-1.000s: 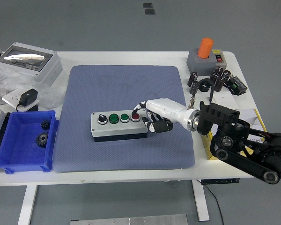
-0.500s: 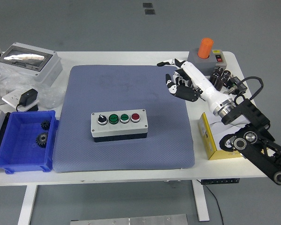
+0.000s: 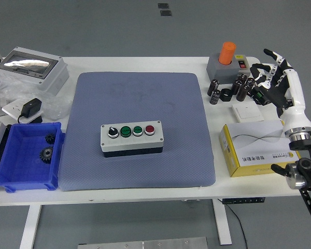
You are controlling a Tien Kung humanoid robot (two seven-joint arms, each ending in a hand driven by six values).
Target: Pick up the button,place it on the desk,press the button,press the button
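While right hand (image 3: 276, 78) hovers empty (fingers spread), button box (image 3: 132, 139) with four controls, one mat (image 3: 140, 93)

A single head camera is looking forward and down from high on the robot's side; it is taking in the whole white table (image 3: 145, 193) from some distance, its near edge lying along the bottom

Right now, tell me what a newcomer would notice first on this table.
A grey button box with a black knob, two green buttons and a red one sits mid-way on the blue mat. The right hand hovers with fingers spread over the table's far right corner, beside an orange cylinder. A blue bin sits front-left.
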